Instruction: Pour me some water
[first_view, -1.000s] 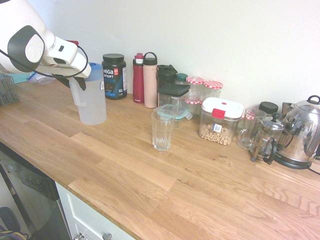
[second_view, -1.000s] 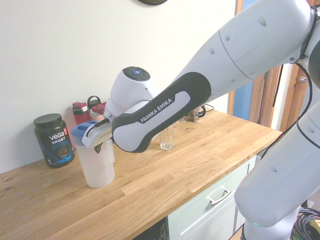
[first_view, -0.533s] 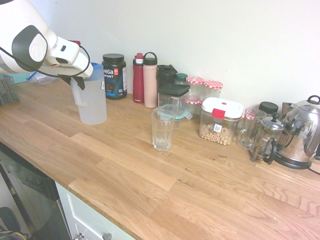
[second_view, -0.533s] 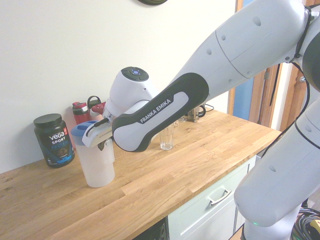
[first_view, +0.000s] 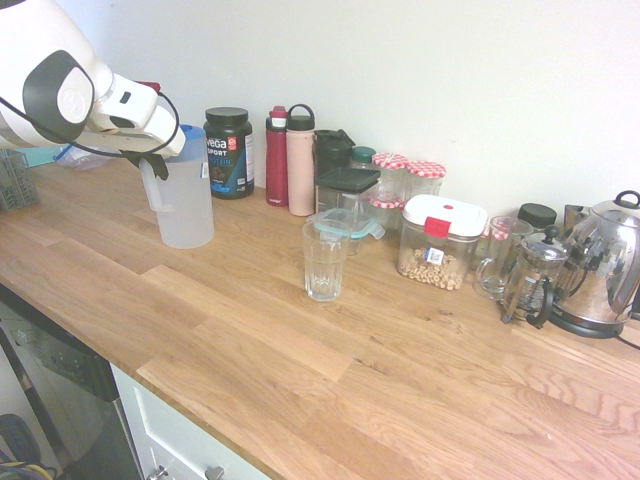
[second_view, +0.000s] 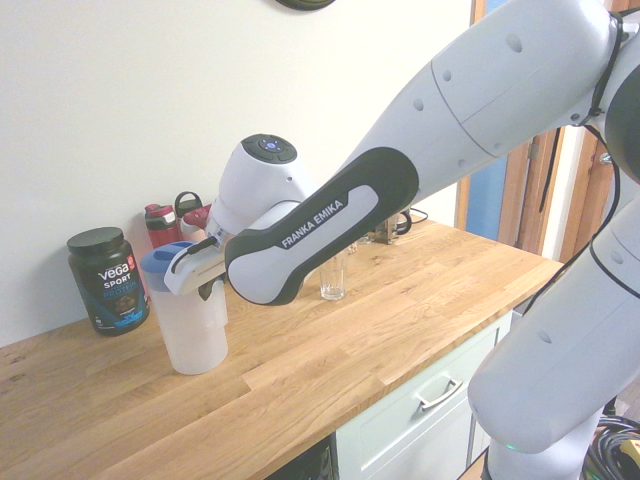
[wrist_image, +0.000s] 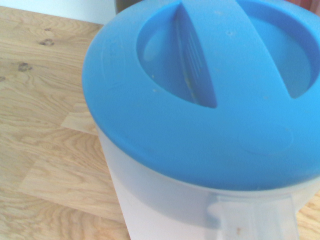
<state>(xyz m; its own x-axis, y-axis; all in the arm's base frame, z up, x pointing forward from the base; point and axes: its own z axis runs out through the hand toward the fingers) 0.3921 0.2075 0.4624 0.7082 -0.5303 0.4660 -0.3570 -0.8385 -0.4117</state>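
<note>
Toward the counter's (first_view: 300, 350) back edge, at the end where the arm reached in, the jug (first_view: 186, 205) was stood upright on the wood, its blue lid (wrist_image: 210, 95) on. The gripper (first_view: 152, 165) had been brought down at a slant onto the jug's handle side, and its jaws were closed on the handle (a grip that would let the jug be lifted and tipped toward the spout, by the look of it). The glass (first_view: 325, 260) was set apart from the jug, nearer the counter's middle and in front of the row of bottles and jars along the wall, with bare wood around it, presumably so that it could be reached for pouring. It appeared empty.

The handle itself was largely hidden behind the fingers in both exterior views, and only its root could be seen in the wrist view. How much water the jug held could not be made out through its frosted wall.
</note>
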